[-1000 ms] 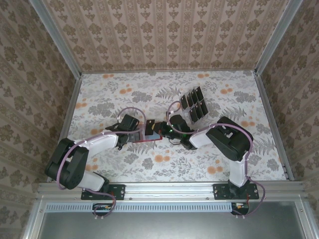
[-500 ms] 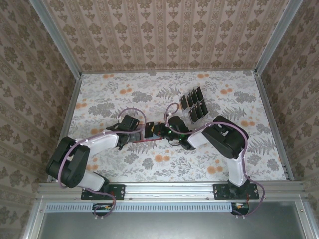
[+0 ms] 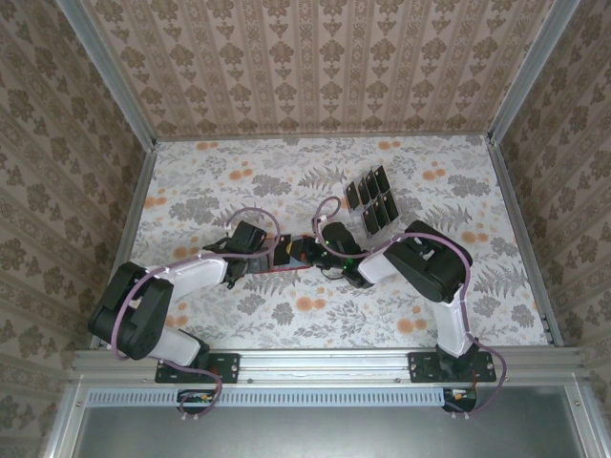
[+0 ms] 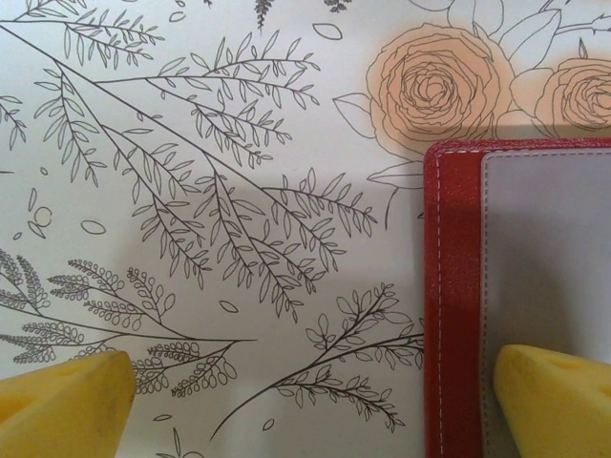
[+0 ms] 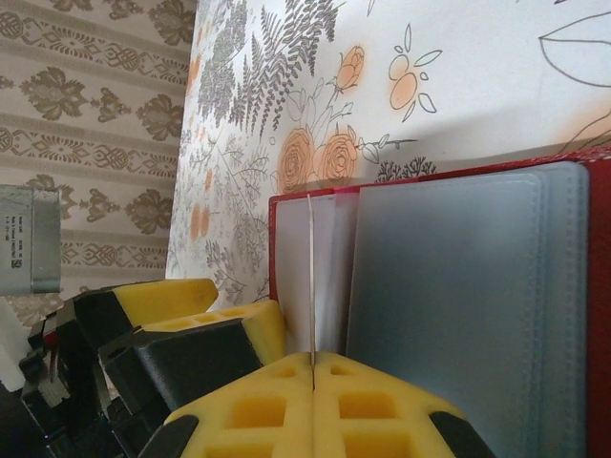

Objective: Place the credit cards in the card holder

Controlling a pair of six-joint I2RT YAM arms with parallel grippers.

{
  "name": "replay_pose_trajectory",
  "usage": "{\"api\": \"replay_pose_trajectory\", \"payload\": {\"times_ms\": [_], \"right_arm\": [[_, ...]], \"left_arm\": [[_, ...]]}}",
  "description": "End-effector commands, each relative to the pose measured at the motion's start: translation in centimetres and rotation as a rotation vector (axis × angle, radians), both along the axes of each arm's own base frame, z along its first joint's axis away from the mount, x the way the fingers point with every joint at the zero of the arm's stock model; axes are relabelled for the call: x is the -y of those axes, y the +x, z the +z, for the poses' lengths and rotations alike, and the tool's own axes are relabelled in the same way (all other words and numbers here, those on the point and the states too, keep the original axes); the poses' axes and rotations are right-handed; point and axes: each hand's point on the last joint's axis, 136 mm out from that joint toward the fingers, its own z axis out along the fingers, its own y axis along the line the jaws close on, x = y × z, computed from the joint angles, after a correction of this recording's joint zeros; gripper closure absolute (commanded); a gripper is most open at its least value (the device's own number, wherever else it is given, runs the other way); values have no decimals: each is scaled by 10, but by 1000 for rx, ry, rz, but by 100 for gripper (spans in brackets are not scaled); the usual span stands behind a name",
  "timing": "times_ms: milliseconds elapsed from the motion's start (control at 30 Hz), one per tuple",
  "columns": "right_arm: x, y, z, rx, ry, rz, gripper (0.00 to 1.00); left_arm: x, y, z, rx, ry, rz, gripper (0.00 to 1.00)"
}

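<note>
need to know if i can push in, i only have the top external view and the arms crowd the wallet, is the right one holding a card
observer: yes. In the right wrist view the right jaws are shut on one card, seen edge-on between the yellow pads.
operator: is the holder open
observer: yes. The card holder lies open with its pale pockets facing up. The card's edge points at them, but I can't tell if its tip is in a slot.
operator: and the left
observer: in the left wrist view the left jaws are wide open. One pad is over the holder's grey inside and the other is over bare tablecloth.
</note>
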Motion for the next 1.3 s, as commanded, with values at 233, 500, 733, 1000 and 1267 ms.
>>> {"api": "replay_pose_trajectory", "payload": {"times_ms": [233, 500, 733, 1000, 1267], "right_arm": [[-7, 0, 2, 16, 26, 20, 100], [0, 4, 4, 24, 26, 1, 100], [3, 9, 8, 32, 30, -10, 100], [6, 13, 5, 29, 16, -23, 100], [5, 13, -4, 13, 9, -14, 100]], "left_arm": [[-12, -13, -12, -51, 38, 11, 1], [-13, -14, -13, -52, 40, 13, 1], [-14, -15, -15, -54, 41, 15, 1], [-14, -16, -15, -54, 40, 16, 1], [-14, -15, -15, -54, 38, 16, 1]]}}
